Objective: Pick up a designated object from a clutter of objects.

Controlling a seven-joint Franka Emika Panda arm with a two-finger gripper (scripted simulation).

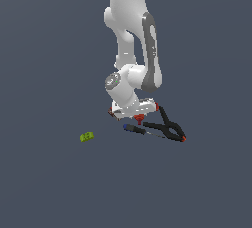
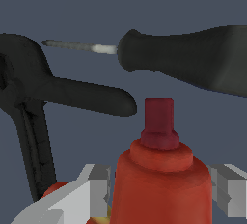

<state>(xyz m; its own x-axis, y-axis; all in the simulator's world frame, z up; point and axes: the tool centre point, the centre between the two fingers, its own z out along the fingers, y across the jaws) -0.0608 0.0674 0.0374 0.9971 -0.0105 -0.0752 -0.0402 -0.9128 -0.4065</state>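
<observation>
Red drill (image 2: 161, 179): between the fingers (image 2: 94, 191) of the hand (image 2: 161, 194), which flank its body closely. Screwdriver (image 2: 188, 59) and black clamp (image 2: 43, 97): just beyond its dark tip.

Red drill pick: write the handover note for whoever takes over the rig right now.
Pincer: low over the clutter, fingers on either side of the red drill; contact not confirmed.
Things: drill beside the black clamp and screwdriver; lime-green block apart, toward the exterior view's left.
Done: pincer around the drill.
Left: confirm the grip, lift clear of the clamp.
</observation>
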